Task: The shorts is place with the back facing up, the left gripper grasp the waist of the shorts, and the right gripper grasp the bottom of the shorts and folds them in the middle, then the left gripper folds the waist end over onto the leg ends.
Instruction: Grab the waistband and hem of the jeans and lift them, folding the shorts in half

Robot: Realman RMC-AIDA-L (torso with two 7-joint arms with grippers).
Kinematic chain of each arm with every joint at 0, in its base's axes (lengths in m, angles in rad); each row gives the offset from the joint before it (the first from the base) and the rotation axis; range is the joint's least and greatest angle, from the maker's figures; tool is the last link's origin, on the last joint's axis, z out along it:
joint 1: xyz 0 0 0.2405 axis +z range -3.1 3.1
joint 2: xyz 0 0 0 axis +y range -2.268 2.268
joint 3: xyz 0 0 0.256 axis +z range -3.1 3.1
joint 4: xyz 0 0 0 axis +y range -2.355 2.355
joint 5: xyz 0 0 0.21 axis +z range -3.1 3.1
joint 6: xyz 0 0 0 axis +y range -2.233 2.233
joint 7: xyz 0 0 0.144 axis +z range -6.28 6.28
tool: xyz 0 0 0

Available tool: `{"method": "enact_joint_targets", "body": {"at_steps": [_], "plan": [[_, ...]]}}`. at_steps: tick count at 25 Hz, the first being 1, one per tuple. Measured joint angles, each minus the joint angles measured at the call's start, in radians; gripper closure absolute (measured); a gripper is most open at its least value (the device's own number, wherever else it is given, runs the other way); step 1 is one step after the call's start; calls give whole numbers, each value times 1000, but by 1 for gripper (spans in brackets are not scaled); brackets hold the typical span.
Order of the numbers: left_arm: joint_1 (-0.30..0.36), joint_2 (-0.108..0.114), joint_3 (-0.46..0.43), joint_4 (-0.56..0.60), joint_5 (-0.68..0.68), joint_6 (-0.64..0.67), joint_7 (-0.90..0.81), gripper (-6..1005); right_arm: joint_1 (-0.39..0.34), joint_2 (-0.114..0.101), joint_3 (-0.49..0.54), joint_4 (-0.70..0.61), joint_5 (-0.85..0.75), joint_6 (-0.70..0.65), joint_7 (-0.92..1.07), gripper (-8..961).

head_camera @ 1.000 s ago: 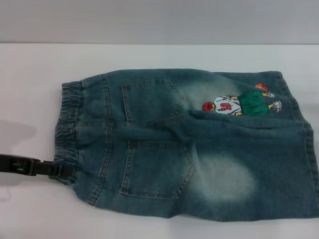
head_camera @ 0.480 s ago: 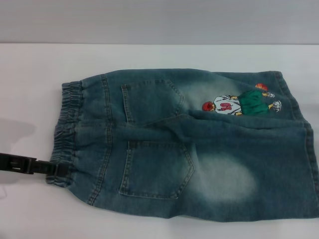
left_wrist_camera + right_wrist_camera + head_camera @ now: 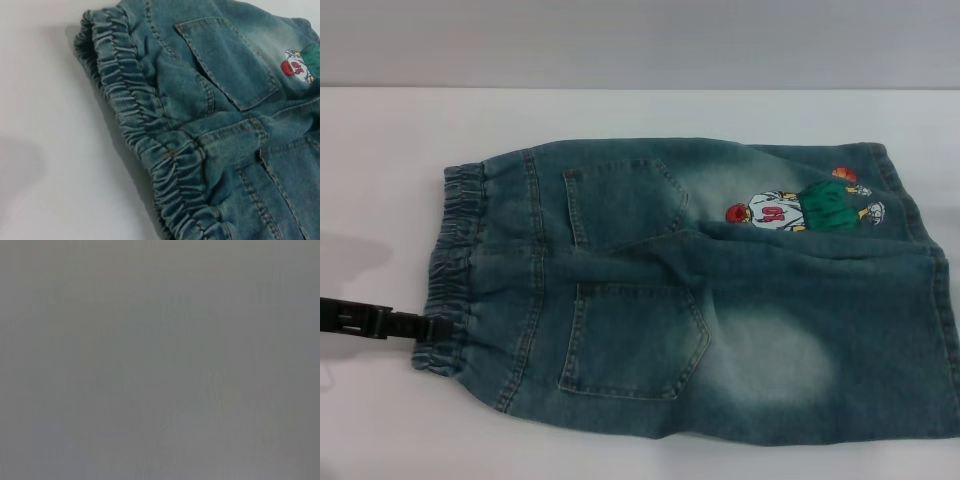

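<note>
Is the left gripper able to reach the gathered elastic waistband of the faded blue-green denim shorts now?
Probably yes. The left gripper already sits at the near corner of the gathered elastic waistband of the faded blue-green denim shorts; nothing lies between them on the white table.

The shorts [image 3: 700,290] lie flat on the white desk [image 3: 620,110], back side up, filling the centre and right of the head view. They are faded blue-green denim with two back patch pockets. The gathered elastic waist [image 3: 450,270] is at the left of the frame. The flat leg hems [image 3: 935,290] run off the right edge. A colourful cartoon print [image 3: 805,207] sits on the upper leg.
</note>
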Motion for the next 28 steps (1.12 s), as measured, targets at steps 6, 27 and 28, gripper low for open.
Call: {"method": "enact_joint_targets", "body": {"at_steps": [6,27,28], "plan": [[-3,3,8,-9,5,5,-7,254,0,0,0,-2,0,0,0,185],[-16,-13,2,-2,35,75,-23,271,4,0,-18,-2,0,0,-2,184],[-19,-15,2,-2,35,79,-22,273,3,0,-18,-2,0,0,-2,184]]}}
